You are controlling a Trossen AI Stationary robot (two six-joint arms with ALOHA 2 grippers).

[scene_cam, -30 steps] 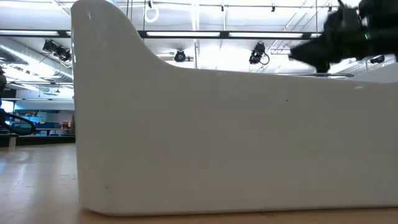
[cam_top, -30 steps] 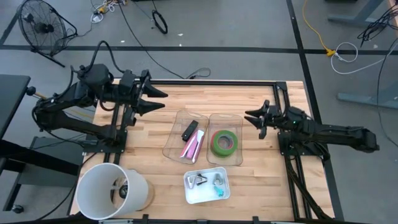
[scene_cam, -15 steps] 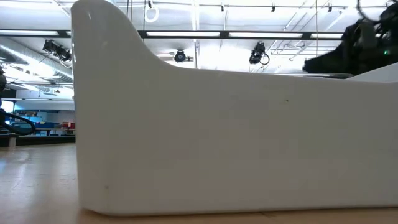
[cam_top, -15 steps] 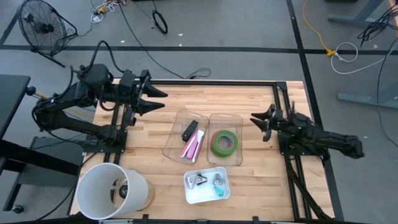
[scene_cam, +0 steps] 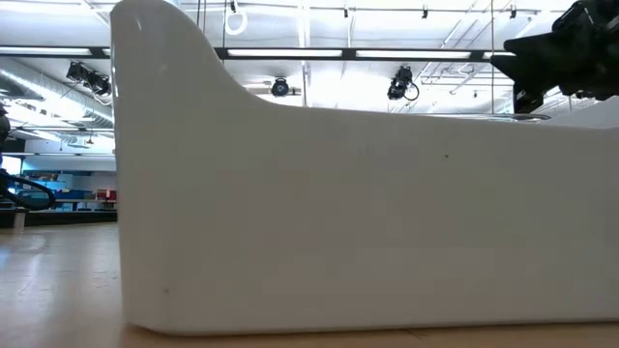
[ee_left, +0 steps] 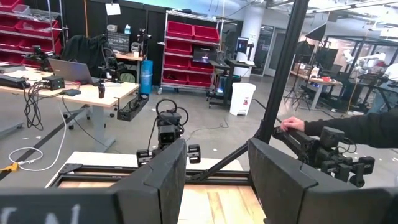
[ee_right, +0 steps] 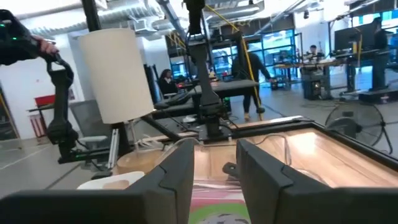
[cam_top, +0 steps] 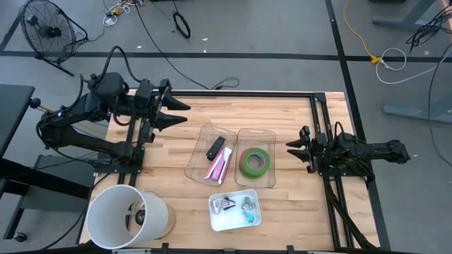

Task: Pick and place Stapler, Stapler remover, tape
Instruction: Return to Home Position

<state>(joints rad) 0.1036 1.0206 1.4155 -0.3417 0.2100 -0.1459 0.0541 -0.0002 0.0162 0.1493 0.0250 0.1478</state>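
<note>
right tool (cam_top: 294, 149), spread wide, hovers near the green tape (cam_top: 255, 161)

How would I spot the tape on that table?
Two clear trays sit centrally on the wooden table. The tape lies in the one nearer the right arm. It is a round green ring; its neighbour holds straight black and pink items.

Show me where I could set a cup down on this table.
The widest bare stretch of table is bordered by the left arm, the right arm and the two clear trays. Another patch lies between the white bin and the right arm's base. The middle is crowded, trays and bin close together.
</note>
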